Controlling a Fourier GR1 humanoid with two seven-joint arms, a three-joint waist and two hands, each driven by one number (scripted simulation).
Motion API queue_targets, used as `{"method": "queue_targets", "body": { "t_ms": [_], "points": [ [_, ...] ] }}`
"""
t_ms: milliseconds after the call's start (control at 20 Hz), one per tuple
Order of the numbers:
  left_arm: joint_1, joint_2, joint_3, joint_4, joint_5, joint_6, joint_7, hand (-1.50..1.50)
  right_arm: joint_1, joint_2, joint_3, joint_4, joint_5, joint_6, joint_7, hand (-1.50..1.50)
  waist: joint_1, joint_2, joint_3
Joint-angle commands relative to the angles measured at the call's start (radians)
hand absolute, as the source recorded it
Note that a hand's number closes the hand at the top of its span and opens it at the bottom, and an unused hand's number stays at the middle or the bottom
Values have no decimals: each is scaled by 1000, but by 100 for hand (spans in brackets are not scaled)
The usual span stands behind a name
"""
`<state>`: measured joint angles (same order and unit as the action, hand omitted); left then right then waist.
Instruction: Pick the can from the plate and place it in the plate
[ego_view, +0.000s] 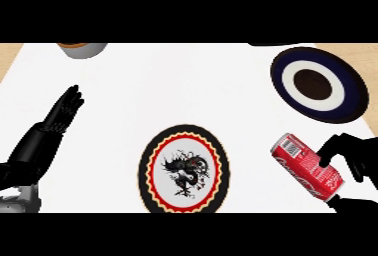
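We note right robot hand (353, 159) curled round red can (306, 166), can tilted, held between ornate plate (151, 170) and dark blue plate (353, 102). Left robot hand (65, 111) open, resting. We judge can light, smooth, dent-prone; take hold mid-body.

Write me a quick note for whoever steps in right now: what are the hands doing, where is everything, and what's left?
Right hand: curled round the red soda can, which is tilted and off both plates.
Left hand: open, resting at the view's left, fingers up.
Dark blue plate: far right, nothing on it.
Black-rimmed plate with the dragon design: near centre, nothing on it.
Done: can picked up.
Left: set the can on a plate, then let go.
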<state>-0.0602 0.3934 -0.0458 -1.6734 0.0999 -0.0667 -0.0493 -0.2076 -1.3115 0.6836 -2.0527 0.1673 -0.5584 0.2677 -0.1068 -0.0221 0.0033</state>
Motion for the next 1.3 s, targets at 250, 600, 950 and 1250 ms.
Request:
{"method": "queue_targets", "body": {
  "t_ms": [250, 600, 950, 1250],
  "points": [
    [-64, -20, -36, -57, -12, -11, 76, 0, 235, -112, -270, 191, -294, -112, -297, 150, 68, 17, -1],
    [-91, -54, -41, 22, -45, -35, 7, 0, 218, 28, -427, 435, -453, 81, -499, 150, 100, 23, -3],
    [-163, -81, -39, 40, -36, -56, 42, 0, -20, 219, -466, 840, -396, 224, -622, 150, 135, 32, -2],
    [-148, -88, -41, 106, -79, -77, -28, 0, -232, 382, -410, 1151, -202, 210, -675, 150, 142, 34, -2]
  ]
}}
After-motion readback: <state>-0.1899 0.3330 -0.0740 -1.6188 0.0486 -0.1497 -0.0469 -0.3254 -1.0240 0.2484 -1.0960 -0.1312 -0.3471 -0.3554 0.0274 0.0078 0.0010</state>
